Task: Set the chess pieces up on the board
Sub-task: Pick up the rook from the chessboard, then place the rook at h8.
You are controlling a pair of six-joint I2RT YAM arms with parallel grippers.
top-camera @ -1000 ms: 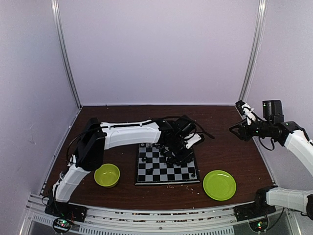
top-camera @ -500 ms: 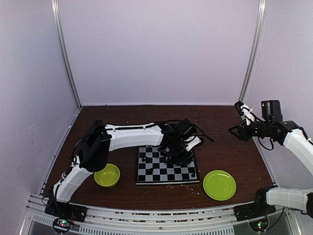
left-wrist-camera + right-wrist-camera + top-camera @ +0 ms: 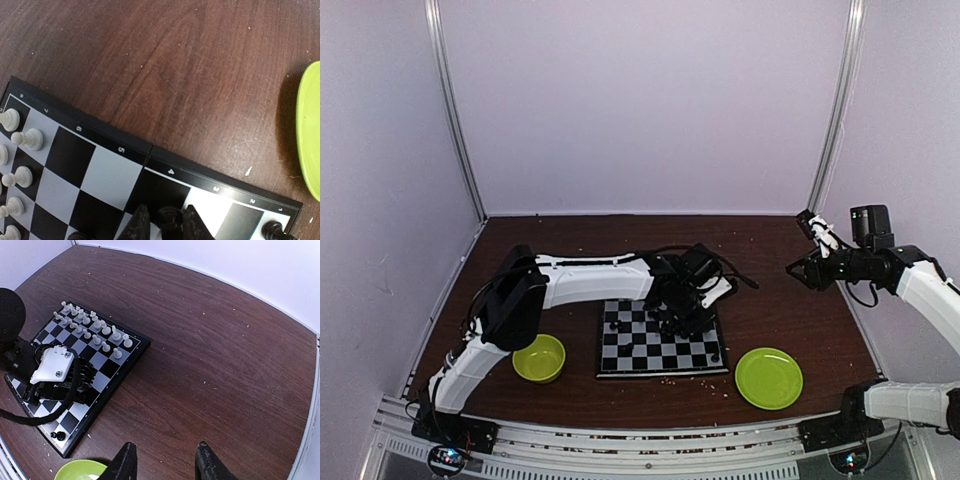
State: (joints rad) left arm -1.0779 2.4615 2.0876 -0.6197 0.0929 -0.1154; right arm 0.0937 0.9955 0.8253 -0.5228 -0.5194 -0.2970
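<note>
Nearest the arm bases, a green bowl (image 3: 539,358) sits left of the board (image 3: 628,356) and a green plate (image 3: 769,378) right of it, all on the brown table (image 3: 210,340). The left gripper (image 3: 165,214) hangs low over the board's right part, its fingers close on either side of a black piece (image 3: 170,221) standing upright; whether they actually pinch it cannot be told. White chess pieces (image 3: 92,325) line two rows along one edge. Farther right, the right gripper (image 3: 165,462) is raised off the table, jaws apart and empty.
</note>
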